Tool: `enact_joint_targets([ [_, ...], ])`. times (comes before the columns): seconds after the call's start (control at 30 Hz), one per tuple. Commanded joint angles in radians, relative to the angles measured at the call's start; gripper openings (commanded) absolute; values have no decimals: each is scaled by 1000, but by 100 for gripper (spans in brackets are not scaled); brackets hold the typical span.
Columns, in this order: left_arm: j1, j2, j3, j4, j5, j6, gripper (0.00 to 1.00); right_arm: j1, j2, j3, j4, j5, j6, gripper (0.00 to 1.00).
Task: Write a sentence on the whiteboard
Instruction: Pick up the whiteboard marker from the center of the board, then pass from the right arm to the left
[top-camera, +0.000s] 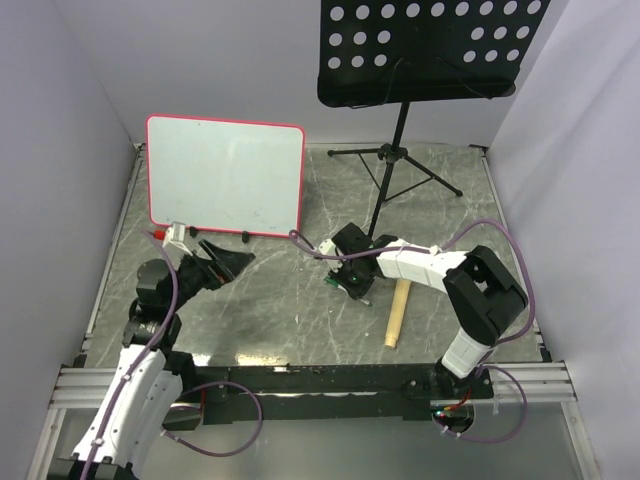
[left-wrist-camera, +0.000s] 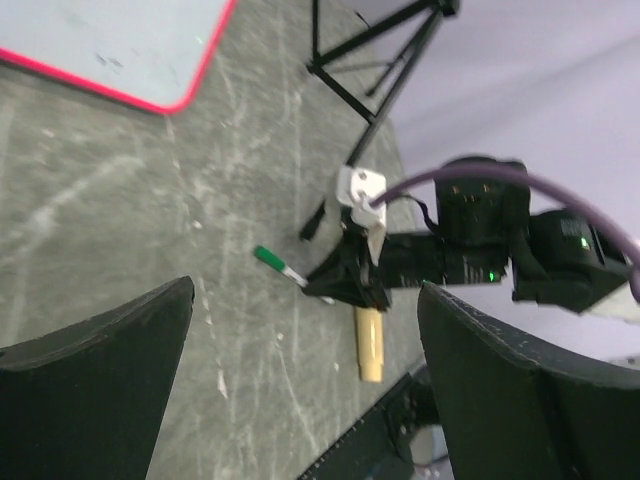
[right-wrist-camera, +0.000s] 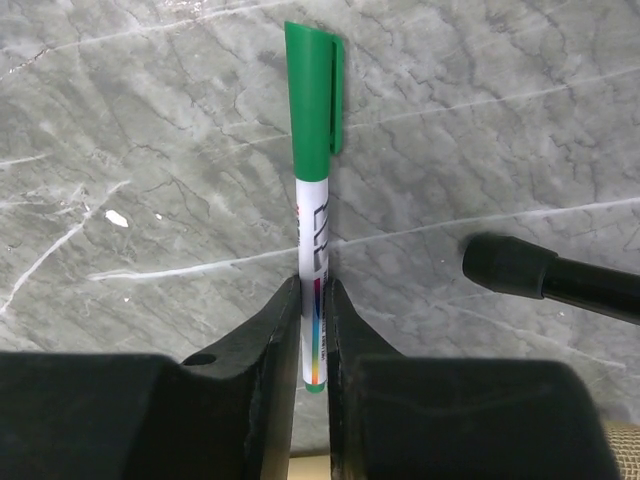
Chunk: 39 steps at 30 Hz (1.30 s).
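Marker: a slim whiteboard marker (right-wrist-camera: 314, 215) with a white printed barrel and a green clip cap lies on the grey marbled table (top-camera: 290, 300), near its middle and well apart from the board.
Right gripper: the right gripper (right-wrist-camera: 313, 295) is closed on the barrel near its tail end, with the pads pressed to either side; the capped end points away from the wrist.
Left gripper: the left gripper (top-camera: 225, 262) has its fingers spread wide and holds nothing, hovering just in front of the board's near edge.
Whiteboard: the whiteboard (top-camera: 225, 175), pink-red framed, sits at the far left of the table and appears to stand upright.
Sentence: no writing shows on the board, only faint smudges.
Handling, marker: probably light and rigid, with a smooth round plastic barrel that could roll or twist between the flat pads. A hold nearer the middle would likely steady the tip better than this tail-end grip.
Cap: it is on, so it likely has to be pulled off first; the free left fingers look suited to that.
Handling, board: thin, stiff and slick, so it may slide under pen pressure unless braced at the frame.
Nearby: a wooden dowel (top-camera: 397, 313) and a music stand foot (right-wrist-camera: 505, 265) sit beside the grip.
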Motion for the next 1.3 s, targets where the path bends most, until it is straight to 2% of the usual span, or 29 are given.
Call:
enact_joint_targets([
  [0.0, -104, 35, -68, 197, 37, -100, 98, -28, -28, 13, -8, -86, -28, 9],
  [0.17, -262, 167, -118, 388, -11, -213, 93, -69, -225, -14, 11, -281, -105, 7],
  [0.3, -335, 344, -130, 624, -24, -290, 88, -71, -358, -54, 37, -438, -134, 6],
  [0.43, -397, 489, -78, 726, -27, -303, 87, -69, -374, -57, 24, -496, -162, 5],
  [0.5, -437, 562, -41, 752, -29, -301, 90, -69, -375, -51, 14, -505, -171, 5],
  [0.63, -490, 649, 3, 824, -27, -304, 88, -71, -380, -50, 6, -523, -174, 5],
  [0.77, -520, 681, 31, 802, -41, -292, 84, -69, -378, -47, -2, -529, -182, 5],
  [0.8, -523, 686, 39, 783, -41, -284, 79, -69, -377, -47, -3, -531, -182, 5],
  [0.97, -546, 701, 83, 671, -72, -215, 65, -71, -374, -40, -11, -542, -185, 5],
  [1.0, -551, 701, 94, 621, -78, -203, 60, -71, -372, -39, -11, -542, -185, 5],
  [1.1, -562, 702, 126, 559, -96, -157, 52, -69, -369, -39, -14, -546, -185, 5],
  [1.27, -566, 718, 149, 545, -72, -135, 41, -69, -365, -36, -19, -543, -185, 4],
])
